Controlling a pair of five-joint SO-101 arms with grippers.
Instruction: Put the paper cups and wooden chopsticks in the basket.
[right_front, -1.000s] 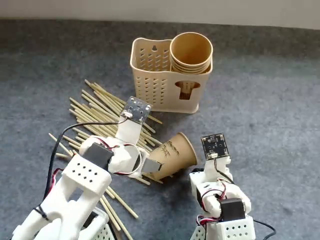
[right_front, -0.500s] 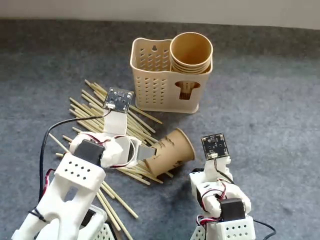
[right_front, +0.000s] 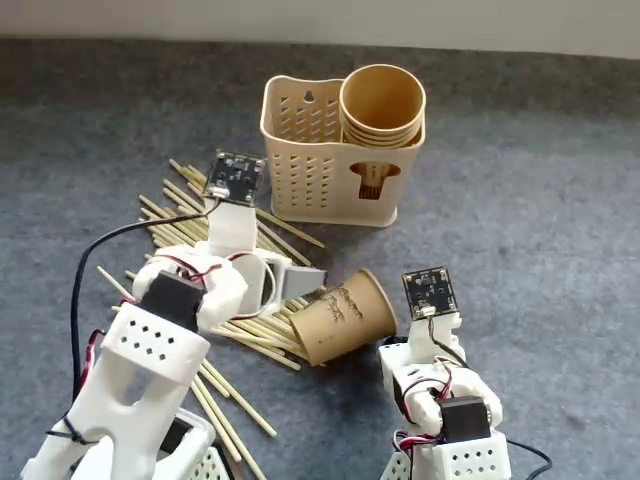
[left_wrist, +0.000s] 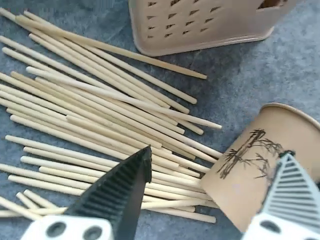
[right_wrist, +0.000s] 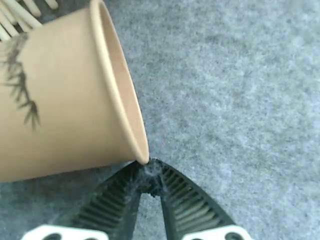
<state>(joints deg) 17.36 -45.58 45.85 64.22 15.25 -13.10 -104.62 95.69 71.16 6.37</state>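
Cups: one loose cup (right_front: 342, 315) on the carpet (right_front: 520, 200). A nested stack (right_front: 382, 135) stands in the basket; about four rims show.
Basket: one (right_front: 300, 150), upright at the far middle of the carpet. The stack fills its right compartment.
Chopsticks: one loose pile (right_front: 190, 215), well over twenty sticks and too many to count exactly. It lies left of and in front of the basket.
Arms: two, side by side at the near edge.
Left arm: stretched forward over the pile, with its wrist above the sticks just left of the loose cup.
Left claw (left_wrist: 217, 155): spread wide, holding nothing. The dark finger (left_wrist: 122, 187) is over the sticks and the pale finger (left_wrist: 287, 192) is at the cup's side. I cannot tell whether it touches the cup.
Right arm: folded low and pointing forward, just right of and in front of the loose cup's mouth.
Right claw (right_wrist: 149, 175): pinched closed on nothing, with its tips right at the cup's rim.
Loose cup's lie: on its side, between the two arms. In the high view its long axis runs from near-left to far-right. Its mouth faces right, toward the right arm, and its base rests over the stick ends.
Sticks' lie: flat and mostly parallel. In the high view they run diagonally from far-left to near-right.
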